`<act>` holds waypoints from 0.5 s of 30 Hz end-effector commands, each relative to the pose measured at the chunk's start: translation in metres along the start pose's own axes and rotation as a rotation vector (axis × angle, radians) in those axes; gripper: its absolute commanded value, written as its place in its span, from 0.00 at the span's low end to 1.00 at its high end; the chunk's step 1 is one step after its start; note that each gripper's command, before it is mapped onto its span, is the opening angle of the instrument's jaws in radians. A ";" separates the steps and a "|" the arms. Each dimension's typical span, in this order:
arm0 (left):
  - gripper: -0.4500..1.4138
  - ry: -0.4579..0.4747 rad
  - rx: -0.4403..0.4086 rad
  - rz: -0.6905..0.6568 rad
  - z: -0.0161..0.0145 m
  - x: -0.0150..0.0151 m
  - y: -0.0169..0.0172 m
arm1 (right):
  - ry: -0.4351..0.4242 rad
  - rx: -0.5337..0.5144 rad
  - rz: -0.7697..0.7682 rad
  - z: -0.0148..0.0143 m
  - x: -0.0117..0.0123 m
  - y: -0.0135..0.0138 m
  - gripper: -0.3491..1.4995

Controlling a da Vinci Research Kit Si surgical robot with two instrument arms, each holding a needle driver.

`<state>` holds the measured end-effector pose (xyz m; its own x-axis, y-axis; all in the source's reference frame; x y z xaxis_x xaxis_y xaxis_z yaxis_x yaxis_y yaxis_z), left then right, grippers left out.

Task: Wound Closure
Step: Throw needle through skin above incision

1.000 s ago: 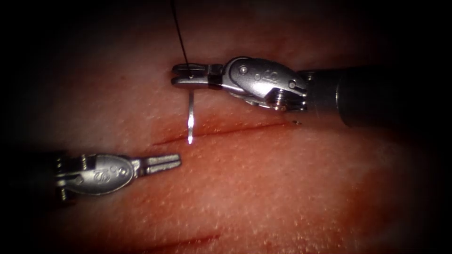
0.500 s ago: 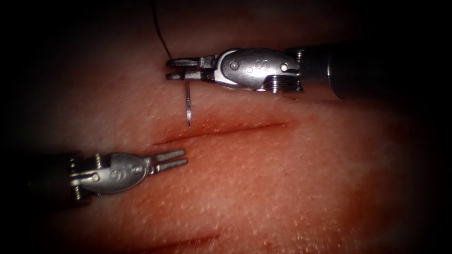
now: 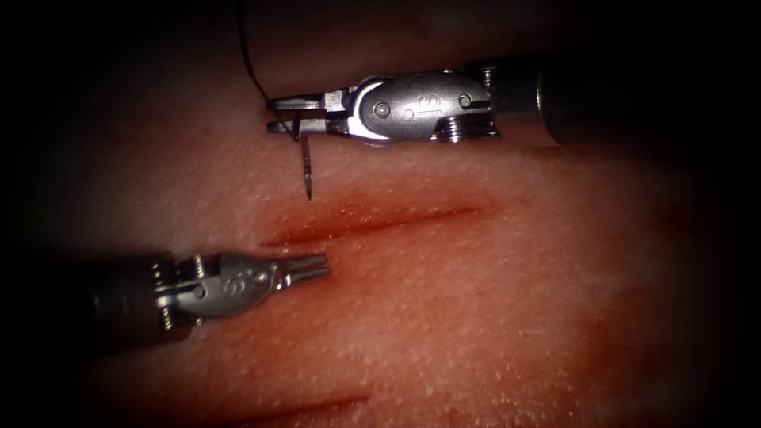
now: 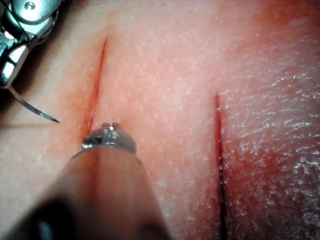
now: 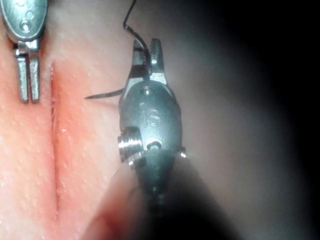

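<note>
The right tool [image 3: 285, 115] comes in over the far side of the tissue [image 3: 491, 301], jaws clamped on the needle [image 3: 305, 170] near its thread end. The needle is thin, steel-grey and gently curved; it hangs from the jaws with its point aimed toward the cut [image 3: 372, 222]. The tip sits free above the skin, just short of the cut's upper edge and toward its left end, not in the tissue. In the right wrist view the needle [image 5: 105, 94] sticks out sideways from the tool [image 5: 146, 55], tip close to the cut [image 5: 54, 145] but apart from it. The left wrist view gives the same reading: a curved sliver [image 4: 35, 111] ending just beside the red line [image 4: 96, 85].

The thread [image 3: 247, 55], dark and fine, runs from the right tool's jaws up and away toward the top of the endoscope view.

The left tool [image 3: 311, 268] lies low over the tissue on the near side of the cut, jaws together and holding nothing, tips near the cut's left end.

The cut is a narrow slanting line, its edges stained with red fluid [image 3: 357, 212]. A second, shorter cut [image 3: 309, 410] lies nearer the viewer.
</note>
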<state>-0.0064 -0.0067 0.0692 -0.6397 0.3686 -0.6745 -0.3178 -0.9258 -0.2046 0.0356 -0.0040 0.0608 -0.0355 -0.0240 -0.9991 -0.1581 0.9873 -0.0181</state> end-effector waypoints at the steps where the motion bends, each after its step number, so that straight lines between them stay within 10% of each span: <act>1: 0.13 -0.003 -0.007 0.003 0.0008 0.0000 0.0001 | 0.003 0.000 -0.016 0.0007 -0.0004 0.0005 0.00; 15: 0.10 0.000 -0.037 -0.001 0.0000 0.0006 0.0015 | 0.005 0.002 -0.087 0.0012 -0.0006 0.0001 0.00</act>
<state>-0.0067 -0.0080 0.0679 -0.6398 0.3705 -0.6733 -0.2927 -0.9276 -0.2322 0.0361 -0.0042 0.0611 -0.0249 -0.1084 -0.9938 -0.1588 0.9819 -0.1031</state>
